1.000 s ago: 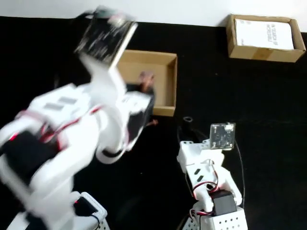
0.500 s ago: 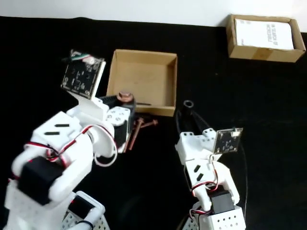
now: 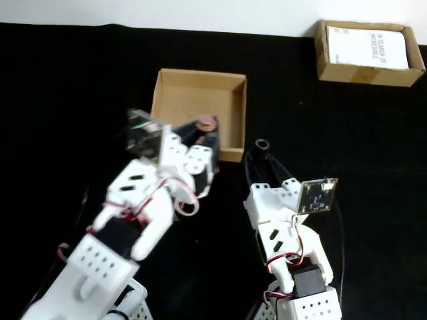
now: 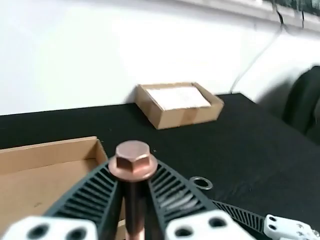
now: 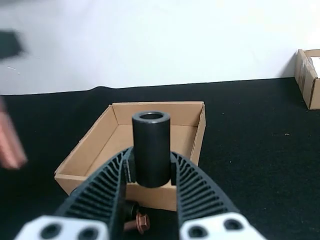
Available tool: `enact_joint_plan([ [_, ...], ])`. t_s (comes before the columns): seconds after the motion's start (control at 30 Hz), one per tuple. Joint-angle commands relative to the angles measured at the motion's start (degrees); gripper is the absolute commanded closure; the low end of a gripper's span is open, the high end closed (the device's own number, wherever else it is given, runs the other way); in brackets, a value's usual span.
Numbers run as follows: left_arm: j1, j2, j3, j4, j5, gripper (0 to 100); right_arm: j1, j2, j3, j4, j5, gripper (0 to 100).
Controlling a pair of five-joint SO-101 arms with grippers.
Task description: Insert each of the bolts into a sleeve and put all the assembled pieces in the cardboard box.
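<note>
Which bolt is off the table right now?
The copper bolt, clamped head-up in the left hand. A loose bolt lies flat on the table beside the cardboard box.

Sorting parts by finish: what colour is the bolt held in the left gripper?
Copper-coloured, head and shank alike; the bolt shows best in the left wrist view.

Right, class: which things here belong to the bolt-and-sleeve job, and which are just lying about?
Job: bolt in left gripper; sleeve in right gripper; loose bolt beside the cardboard box.
Lying about: second box holding a paper sheet.
</note>
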Motion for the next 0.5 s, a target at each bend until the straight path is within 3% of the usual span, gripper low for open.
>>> enact_joint_plan([
  [0.0,2.9,8.0,-8.7,-2.2,0.2,99,-0.3,-0.8,6.3,-1.3,-0.4,99.1],
  [0.47,7.9,27.2,-29.0,-2.1,-0.1,99,-0.3,-0.8,6.8,-1.2,-0.4,99.1],
])
